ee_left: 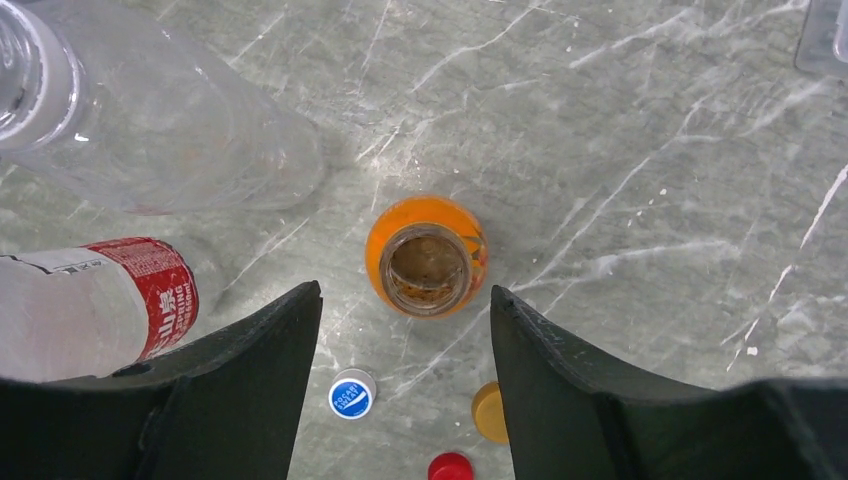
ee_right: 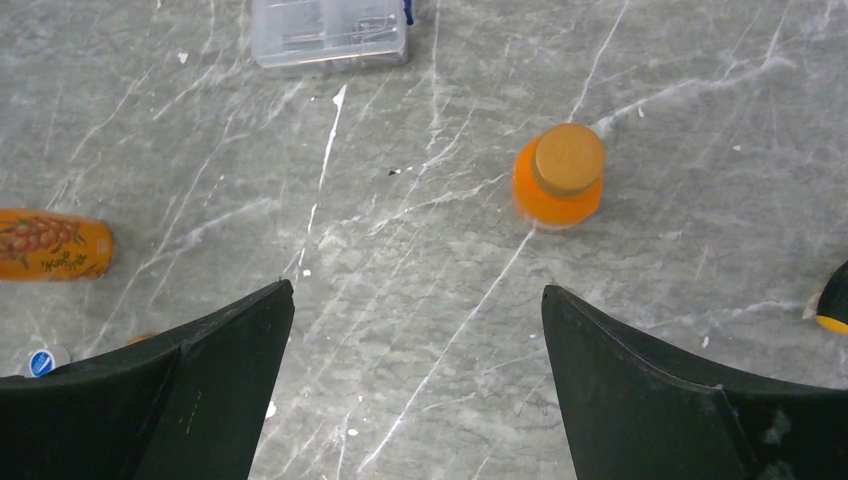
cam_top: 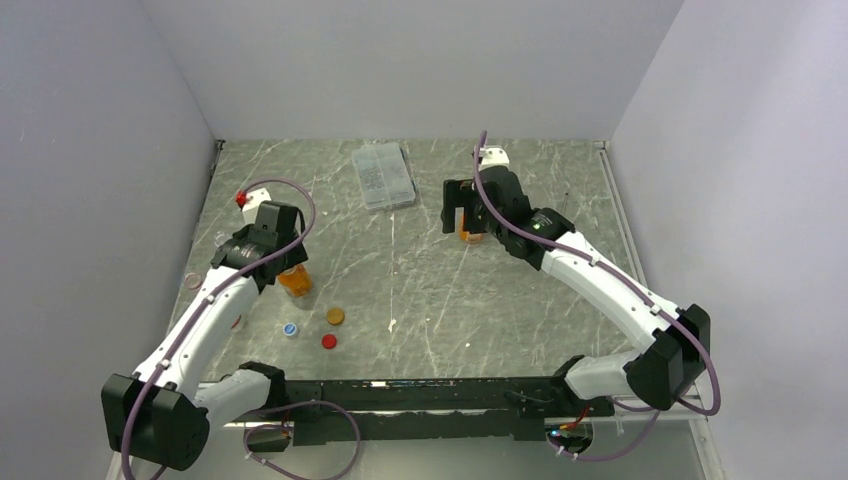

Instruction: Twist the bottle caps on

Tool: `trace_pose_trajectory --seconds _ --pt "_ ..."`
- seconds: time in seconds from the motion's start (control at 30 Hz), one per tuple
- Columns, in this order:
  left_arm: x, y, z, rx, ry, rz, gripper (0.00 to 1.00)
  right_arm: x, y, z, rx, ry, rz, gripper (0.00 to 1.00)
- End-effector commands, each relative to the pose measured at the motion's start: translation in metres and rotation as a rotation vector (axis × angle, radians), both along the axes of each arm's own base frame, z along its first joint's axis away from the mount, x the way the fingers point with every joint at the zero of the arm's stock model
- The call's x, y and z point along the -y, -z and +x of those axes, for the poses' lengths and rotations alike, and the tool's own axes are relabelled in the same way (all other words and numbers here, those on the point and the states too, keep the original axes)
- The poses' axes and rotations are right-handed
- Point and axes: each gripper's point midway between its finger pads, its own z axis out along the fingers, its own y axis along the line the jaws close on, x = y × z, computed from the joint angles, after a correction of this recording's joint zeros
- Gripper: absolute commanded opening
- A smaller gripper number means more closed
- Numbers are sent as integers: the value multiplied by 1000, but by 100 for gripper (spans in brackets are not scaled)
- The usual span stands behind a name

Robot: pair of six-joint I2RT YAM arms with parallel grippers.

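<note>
Left wrist view, centre: an uncapped orange bottle (ee_left: 427, 256) stands upright just beyond the left hand (ee_left: 403, 293), released, grasping nothing. Blue-and-white cap (ee_left: 351, 394) lies lower centre. Right hand (ee_right: 418, 288) released too.

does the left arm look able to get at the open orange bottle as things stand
Probably yes: the left gripper hangs over the uncapped orange bottle with jaws apart and nothing between; the blue-and-white cap and the standing clear bottle sit aside.

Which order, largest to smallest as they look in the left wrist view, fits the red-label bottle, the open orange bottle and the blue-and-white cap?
1. red-label bottle, though cut off by the frame
2. open orange bottle
3. blue-and-white cap
</note>
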Motion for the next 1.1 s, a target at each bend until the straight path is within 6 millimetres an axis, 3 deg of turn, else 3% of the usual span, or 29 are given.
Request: trace_pose_trajectory --seconds 0.0,0.43,0.77,0.93,1.07 --pt "0 3 14 53 -52 -56 67 3 -11 -5 29 16 24 96" --pt "-2 36 26 5 -69 -105 63 0 -11 -16 29 4 29 95" --pt "7 49 25 -36 -21 -136 46 -6 -9 -20 24 -11 17 95" --pt "30 36 34 -34 128 -188 24 -14 -14 -25 35 -39 21 95" --pt "63 20 40 -37 281 -203 21 -13 -13 -27 34 -37 16 95"
